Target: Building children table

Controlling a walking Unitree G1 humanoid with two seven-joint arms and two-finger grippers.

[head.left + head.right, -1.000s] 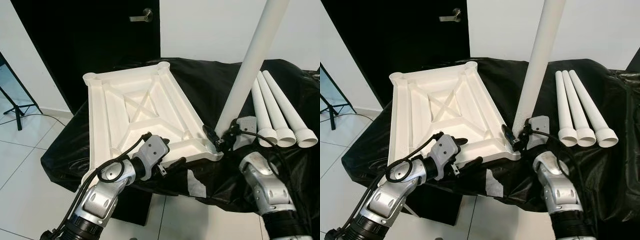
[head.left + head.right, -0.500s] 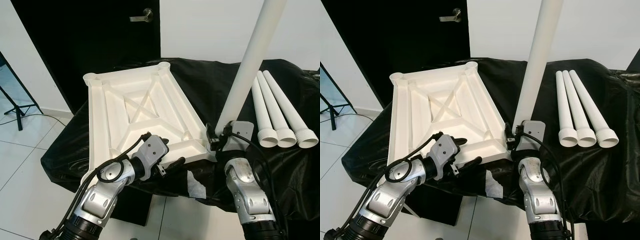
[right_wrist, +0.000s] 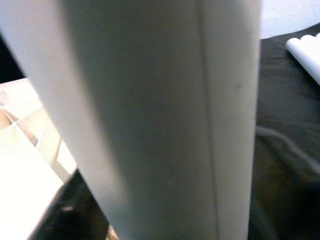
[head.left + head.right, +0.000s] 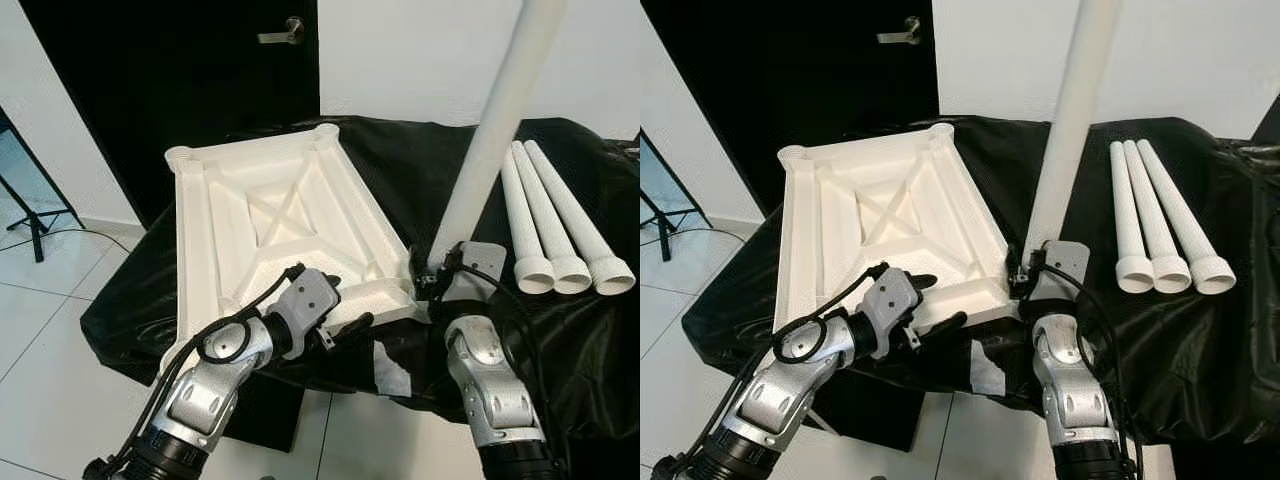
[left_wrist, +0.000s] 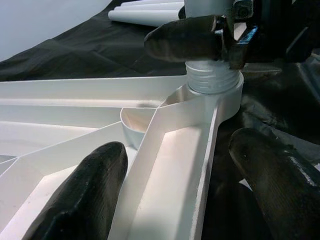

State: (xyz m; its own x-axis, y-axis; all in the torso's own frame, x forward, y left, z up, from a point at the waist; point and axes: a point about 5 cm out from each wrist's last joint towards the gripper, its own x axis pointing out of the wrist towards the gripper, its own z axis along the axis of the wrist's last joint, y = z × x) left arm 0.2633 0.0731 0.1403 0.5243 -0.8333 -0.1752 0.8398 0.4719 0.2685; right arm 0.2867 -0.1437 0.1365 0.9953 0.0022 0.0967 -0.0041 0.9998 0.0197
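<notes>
A white tabletop (image 4: 260,210) lies upside down on the black-covered table, ribs facing up. My right gripper (image 4: 432,275) is shut on a long white leg (image 4: 490,130) just above its threaded end (image 5: 212,82). That end sits in the near right corner socket, and the leg leans up and to the right. My left gripper (image 4: 325,298) is open and straddles the tabletop's near rim. One finger (image 5: 80,195) lies inside the rim, the other (image 5: 272,175) outside over the cloth, apart from the edge.
Three spare white legs (image 4: 560,215) lie side by side on the black cloth (image 4: 400,170) at the right. A dark door (image 4: 170,70) stands behind the table. A tripod foot (image 4: 30,215) rests on the tiled floor at the left.
My right gripper has turned in place and kept the leg's base at the corner socket. The left gripper has stayed at the near rim.
</notes>
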